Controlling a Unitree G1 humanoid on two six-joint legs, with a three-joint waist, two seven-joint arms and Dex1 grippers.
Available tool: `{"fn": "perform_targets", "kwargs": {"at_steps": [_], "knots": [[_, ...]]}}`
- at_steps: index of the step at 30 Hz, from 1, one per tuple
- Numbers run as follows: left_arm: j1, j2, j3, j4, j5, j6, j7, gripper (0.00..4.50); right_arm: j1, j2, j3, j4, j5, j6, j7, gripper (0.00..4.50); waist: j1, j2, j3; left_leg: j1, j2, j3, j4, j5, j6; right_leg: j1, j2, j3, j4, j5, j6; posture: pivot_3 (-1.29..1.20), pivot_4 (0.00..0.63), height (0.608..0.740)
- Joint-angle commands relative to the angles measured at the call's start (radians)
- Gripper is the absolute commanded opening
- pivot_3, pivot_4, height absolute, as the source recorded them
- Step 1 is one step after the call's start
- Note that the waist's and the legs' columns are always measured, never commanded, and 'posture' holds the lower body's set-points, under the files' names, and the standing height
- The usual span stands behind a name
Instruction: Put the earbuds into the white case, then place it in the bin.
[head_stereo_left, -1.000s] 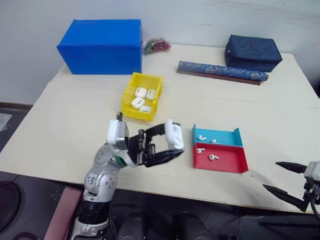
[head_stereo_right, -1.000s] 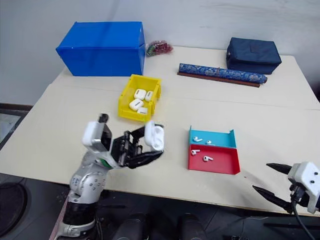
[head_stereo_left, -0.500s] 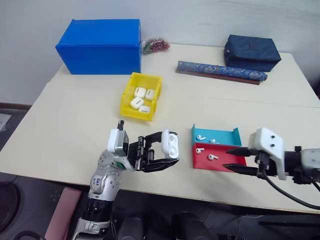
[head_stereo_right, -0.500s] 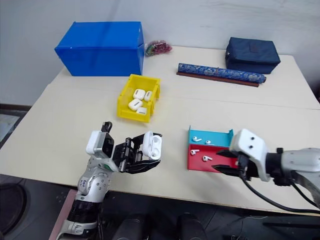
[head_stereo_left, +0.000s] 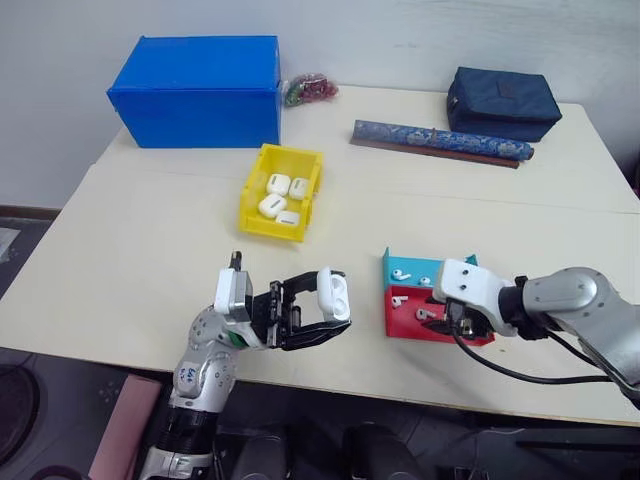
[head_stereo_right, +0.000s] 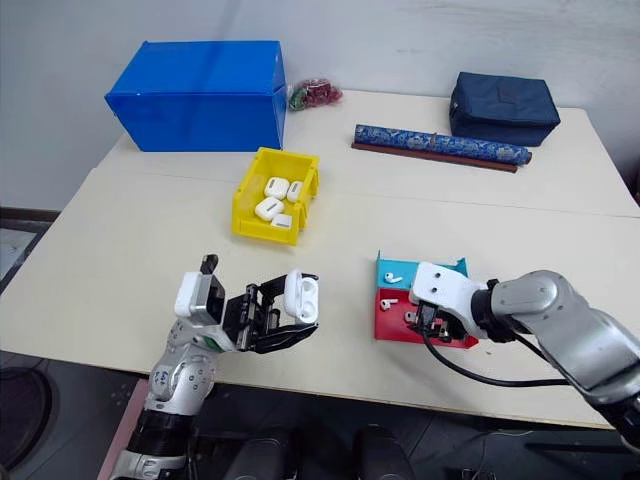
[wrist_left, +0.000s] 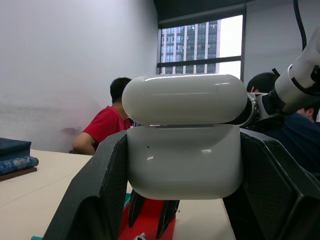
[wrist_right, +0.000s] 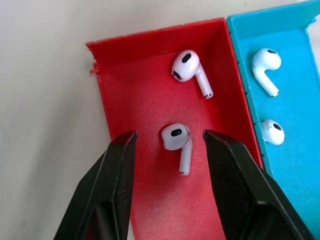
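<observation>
My left gripper (head_stereo_left: 333, 306) is shut on the white case (head_stereo_left: 335, 292), held above the table's near edge with its lid raised; in the left wrist view the case (wrist_left: 185, 160) sits between both fingers. To its right, my right gripper (head_stereo_left: 438, 318) reaches down into the red tray (head_stereo_left: 402, 324). Its fingers (wrist_right: 120, 155) stand open on either side of one earbud (wrist_right: 176, 137) without touching it. A second earbud (wrist_right: 187, 67) lies in the same tray, and two more (wrist_right: 265, 62) in the teal tray (wrist_right: 295, 90). The yellow bin (head_stereo_left: 270, 229) stands farther back to the left.
The bin holds several other white cases (head_stereo_left: 279, 184). At the back are a big blue box (head_stereo_left: 200, 90), a small bag of red items (head_stereo_left: 312, 90), a long patterned roll (head_stereo_left: 440, 142) and a dark blue pouch (head_stereo_left: 503, 100). People sit in the background of the left wrist view.
My right arm has swung in from the lower right to the red tray and its fingers have narrowed around an earbud. My left gripper has sunk slightly with the case.
</observation>
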Motion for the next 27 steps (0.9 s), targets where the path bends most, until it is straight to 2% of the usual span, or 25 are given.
{"fn": "perform_targets", "kwargs": {"at_steps": [1,15,27], "knots": [[0.016,0.02,0.003,-0.057,-0.017,0.007,0.007,2.8,-0.036,0.025,0.025,0.018,-0.049,-0.021,0.022,2.1,-0.002,0.0,0.0,0.0,0.0,0.0,0.0,0.0,0.0,0.0,0.0,0.0,0.0,0.0,0.0,0.0,0.15,0.74],[0.039,0.029,-0.009,-0.086,-0.01,0.003,0.037,2.8,-0.044,0.056,0.066,0.074,-0.14,-0.035,0.079,2.1,-0.001,0.0,0.0,0.0,0.0,0.0,0.0,0.0,0.0,0.0,-0.001,-0.001,0.0,0.0,0.0,0.0,0.15,0.74],[0.052,0.036,-0.012,-0.097,-0.011,0.0,0.048,2.8,-0.044,0.098,0.06,0.075,-0.155,-0.01,0.075,2.1,-0.011,0.0,0.0,0.001,0.0,0.0,0.0,0.0,0.0,0.001,-0.001,-0.001,0.0,0.0,0.0,0.0,0.15,0.74]]}}
